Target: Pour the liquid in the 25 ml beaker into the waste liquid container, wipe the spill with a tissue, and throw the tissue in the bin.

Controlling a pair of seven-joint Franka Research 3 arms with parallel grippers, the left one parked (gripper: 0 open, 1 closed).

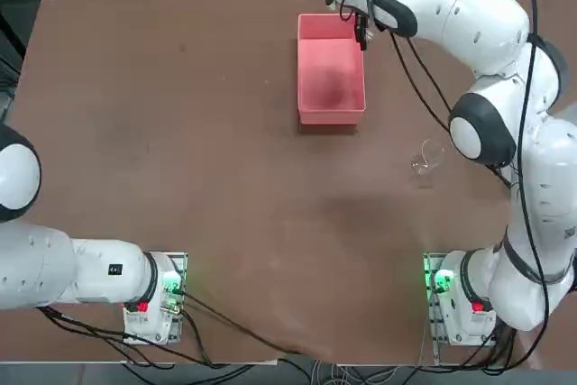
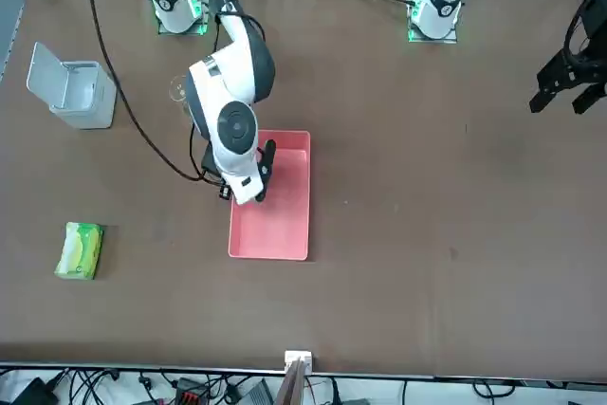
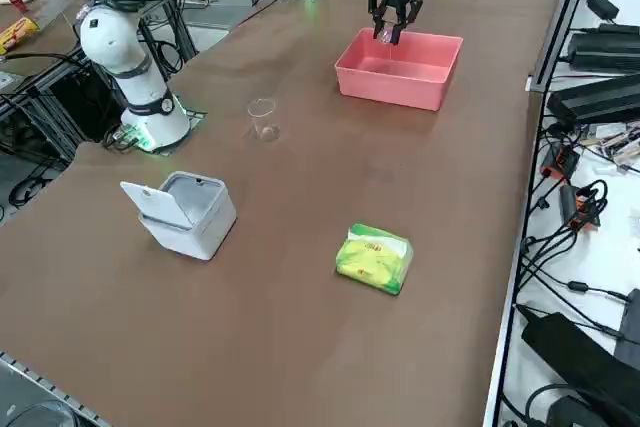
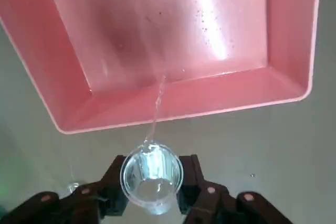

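Note:
My right gripper (image 4: 153,172) is shut on the 25 ml beaker (image 4: 151,178), a tiny clear glass held between both fingers and tipped over. A thin stream of liquid runs from its lip over the near wall of the waste liquid container (image 4: 157,30), a pink tray. From overhead the gripper (image 1: 362,35) hangs at the right rim of the tray (image 1: 331,117), near its far end. The side view shows the gripper (image 3: 388,31) just above the tray (image 3: 396,89). The bin (image 3: 186,213) stands open, far from the tray. No loose tissue is in view.
A larger clear beaker (image 3: 263,118) stands alone between the tray and my right arm's base. A yellow-green tissue pack (image 3: 374,258) lies near the bin, towards the table's edge. The bin's lid (image 2: 43,65) is tipped back. Cables run along the far table edge.

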